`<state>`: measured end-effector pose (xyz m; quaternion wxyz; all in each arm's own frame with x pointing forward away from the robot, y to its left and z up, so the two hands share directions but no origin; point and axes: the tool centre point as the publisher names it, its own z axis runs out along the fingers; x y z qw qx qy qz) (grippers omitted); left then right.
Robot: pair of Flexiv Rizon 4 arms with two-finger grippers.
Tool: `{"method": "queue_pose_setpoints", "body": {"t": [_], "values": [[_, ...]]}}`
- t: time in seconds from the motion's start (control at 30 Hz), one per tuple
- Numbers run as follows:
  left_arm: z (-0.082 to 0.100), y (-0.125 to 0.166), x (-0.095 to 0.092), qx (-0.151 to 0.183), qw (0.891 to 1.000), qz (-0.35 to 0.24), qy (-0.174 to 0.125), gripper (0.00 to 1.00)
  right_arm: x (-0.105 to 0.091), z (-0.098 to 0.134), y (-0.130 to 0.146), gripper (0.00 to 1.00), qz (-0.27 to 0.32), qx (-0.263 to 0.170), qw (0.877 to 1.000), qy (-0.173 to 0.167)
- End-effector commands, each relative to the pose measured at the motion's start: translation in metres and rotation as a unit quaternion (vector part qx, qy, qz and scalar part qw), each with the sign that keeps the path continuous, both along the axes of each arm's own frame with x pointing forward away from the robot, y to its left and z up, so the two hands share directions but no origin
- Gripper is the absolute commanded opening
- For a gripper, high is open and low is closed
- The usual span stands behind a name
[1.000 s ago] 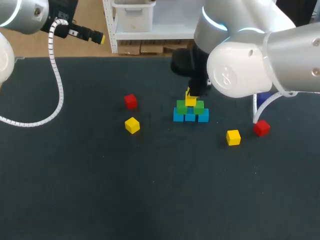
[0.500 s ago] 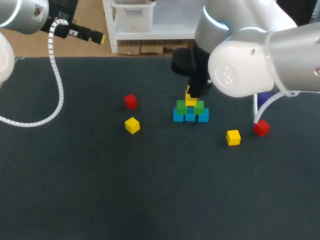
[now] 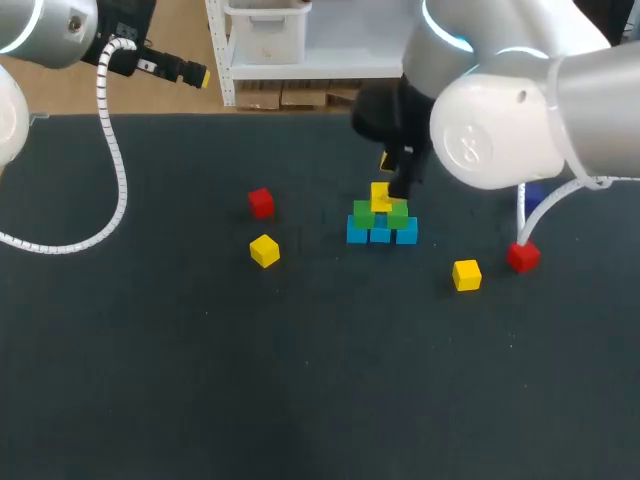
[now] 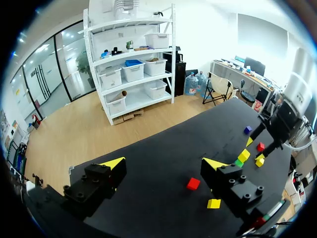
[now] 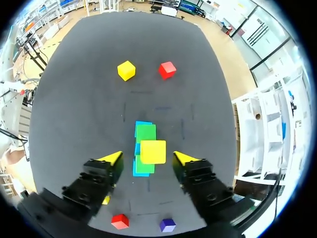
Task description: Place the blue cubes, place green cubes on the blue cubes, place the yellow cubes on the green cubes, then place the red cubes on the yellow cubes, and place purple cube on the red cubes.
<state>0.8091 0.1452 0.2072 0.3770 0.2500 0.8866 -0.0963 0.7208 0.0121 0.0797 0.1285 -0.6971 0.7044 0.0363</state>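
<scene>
A row of blue cubes [image 3: 380,234] lies mid-table with two green cubes [image 3: 363,213] on it. One yellow cube [image 3: 381,196] rests on the green ones. My right gripper [image 3: 393,172] hangs just above it, open. In the right wrist view that yellow cube [image 5: 153,151] sits between the fingers of the right gripper [image 5: 148,157] with a gap on each side, over the green cubes [image 5: 146,133]. Loose cubes: red [image 3: 261,202], yellow [image 3: 264,250], yellow [image 3: 466,274], red [image 3: 522,256]. The purple cube [image 5: 167,225] lies to the right of the right gripper. My left gripper [image 4: 164,163] is open and holds nothing.
My left arm's gripper [image 3: 170,70] is raised at the far left corner, with its white cable [image 3: 112,170] hanging over the table's left side. My right arm's bulky body [image 3: 500,120] covers the far right of the table.
My right gripper has opened, letting go of the yellow cube on the green cubes, and has risen a little. The left arm has not moved.
</scene>
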Motion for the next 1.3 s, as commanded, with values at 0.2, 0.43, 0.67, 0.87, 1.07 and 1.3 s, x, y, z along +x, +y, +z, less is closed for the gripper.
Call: {"method": "queue_pose_setpoints", "body": {"t": [0.2, 0.43, 0.67, 0.87, 1.07, 1.3], "values": [[0.0, 0.0, 0.001, 0.0, 1.0, 0.0, 0.0, 1.0, 0.006, -0.007, 0.007, 1.0, 0.006, -0.005, 1.0, 0.01], [0.0, 0.0, 0.001, 0.0, 1.0, 0.0, 0.0, 1.0, 0.009, -0.01, 0.009, 1.0, 0.012, -0.009, 1.0, 0.015], [0.0, 0.0, 0.001, 0.0, 1.0, 0.0, 0.0, 1.0, 0.012, -0.015, 0.01, 1.0, 0.014, -0.011, 1.0, 0.023], [0.0, 0.0, 0.001, 0.0, 1.0, 0.0, 0.0, 1.0, 0.012, -0.018, 0.01, 0.92, 0.015, -0.013, 0.999, 0.027], [0.0, 0.0, 0.001, 0.0, 1.0, 0.0, 0.0, 1.0, 0.011, -0.019, 0.009, 0.49, 0.016, -0.013, 0.999, 0.029], [0.0, 0.0, 0.001, 0.0, 1.0, 0.0, 0.0, 1.0, 0.01, -0.019, 0.008, 0.45, 0.017, -0.013, 0.999, 0.031]]}}
